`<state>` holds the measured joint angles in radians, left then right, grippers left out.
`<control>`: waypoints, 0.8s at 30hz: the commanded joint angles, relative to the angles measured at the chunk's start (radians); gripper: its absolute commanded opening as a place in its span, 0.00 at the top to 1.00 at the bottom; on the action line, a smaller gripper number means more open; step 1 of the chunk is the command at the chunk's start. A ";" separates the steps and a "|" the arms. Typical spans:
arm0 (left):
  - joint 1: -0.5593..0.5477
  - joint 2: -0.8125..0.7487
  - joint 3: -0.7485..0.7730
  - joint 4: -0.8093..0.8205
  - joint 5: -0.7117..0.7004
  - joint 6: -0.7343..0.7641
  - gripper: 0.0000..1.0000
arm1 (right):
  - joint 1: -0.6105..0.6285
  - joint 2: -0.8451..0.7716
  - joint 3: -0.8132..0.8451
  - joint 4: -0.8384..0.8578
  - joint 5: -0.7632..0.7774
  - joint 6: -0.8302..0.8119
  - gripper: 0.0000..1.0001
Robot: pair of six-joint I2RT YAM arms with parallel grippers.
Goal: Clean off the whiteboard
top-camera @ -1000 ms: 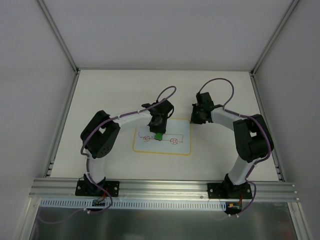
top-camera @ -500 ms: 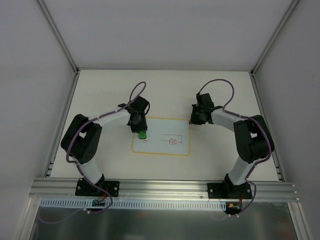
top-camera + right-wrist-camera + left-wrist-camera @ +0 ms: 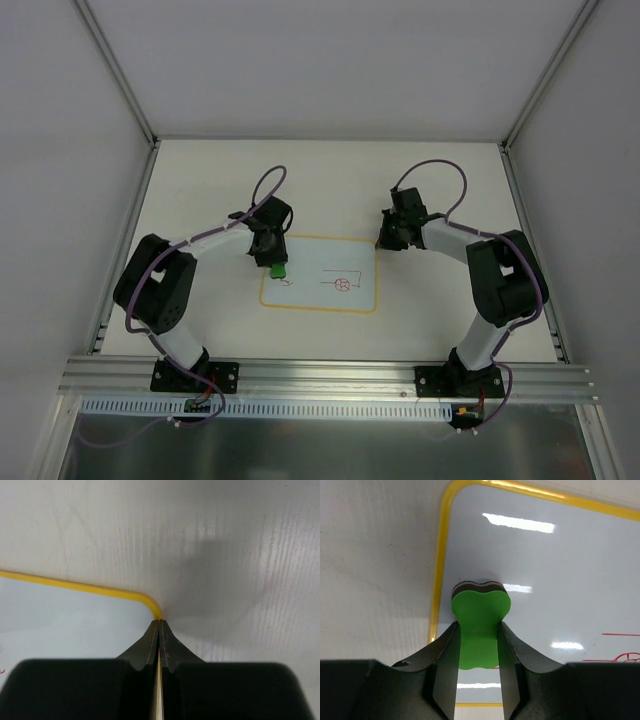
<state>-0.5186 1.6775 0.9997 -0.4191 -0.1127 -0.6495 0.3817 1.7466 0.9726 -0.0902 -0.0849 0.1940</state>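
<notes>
The whiteboard (image 3: 330,262) lies flat mid-table, white with a yellow border. A small red drawing (image 3: 340,284) shows on its right half, with a small red mark near the eraser. My left gripper (image 3: 275,262) is shut on the green eraser (image 3: 279,268) and presses it on the board near its left edge. In the left wrist view the eraser (image 3: 480,615) sits between my fingers (image 3: 479,630) on the whiteboard (image 3: 560,580). My right gripper (image 3: 383,240) is shut, its tips (image 3: 159,622) on the yellow far right corner of the whiteboard (image 3: 75,620).
The cream table (image 3: 220,190) is walled by white panels on three sides. An aluminium rail (image 3: 330,375) with both arm bases runs along the near edge. The right arm's elbow (image 3: 505,270) stands to the right of the board.
My left gripper has swept the eraser from the board's middle to its left side, and the left part of the red drawing is gone. The board has shifted slightly left.
</notes>
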 commanded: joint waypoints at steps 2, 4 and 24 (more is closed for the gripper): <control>-0.104 0.086 -0.047 -0.195 0.025 0.028 1.00 | 0.006 0.010 -0.032 -0.056 0.028 0.001 1.00; -0.174 0.122 -0.010 -0.201 0.059 0.021 1.00 | 0.005 0.005 -0.034 -0.054 0.030 0.001 1.00; 0.005 -0.068 -0.122 -0.259 -0.041 0.027 1.00 | 0.006 0.004 -0.041 -0.043 0.027 -0.001 1.00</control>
<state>-0.5468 1.5959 0.9291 -0.5072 -0.0647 -0.6628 0.3840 1.7462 0.9665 -0.0750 -0.0895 0.1989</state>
